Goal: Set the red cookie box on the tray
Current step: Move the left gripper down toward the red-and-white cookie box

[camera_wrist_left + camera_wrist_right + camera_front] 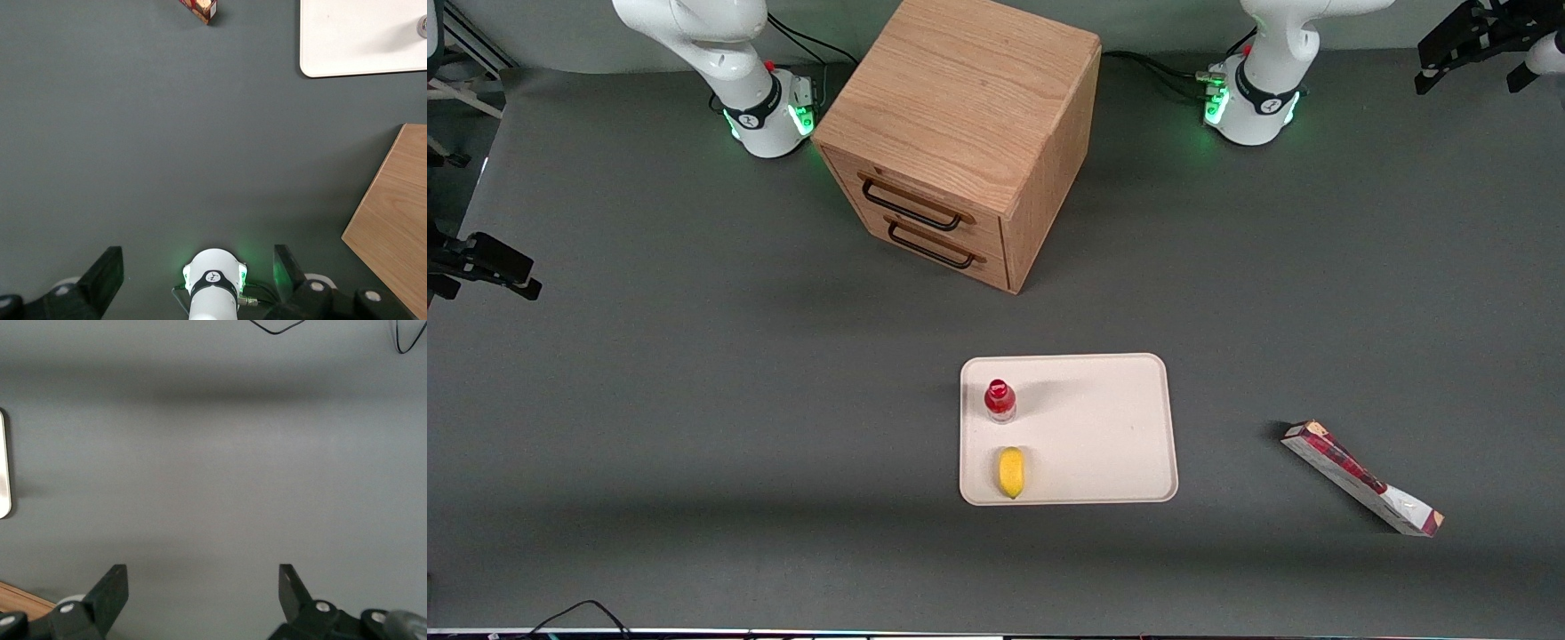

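Red cookie box (1360, 477) lies on the desk (694, 400) at lower right, apart from the tray (1103, 427). My tool (1476, 44) hangs at upper right, fingers spread wide, holding nothing.

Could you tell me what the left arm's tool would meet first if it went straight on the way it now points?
Probably bare table. The tool, open and held high near its own base, points down at grey surface; the red cookie box and tray lie off that line.
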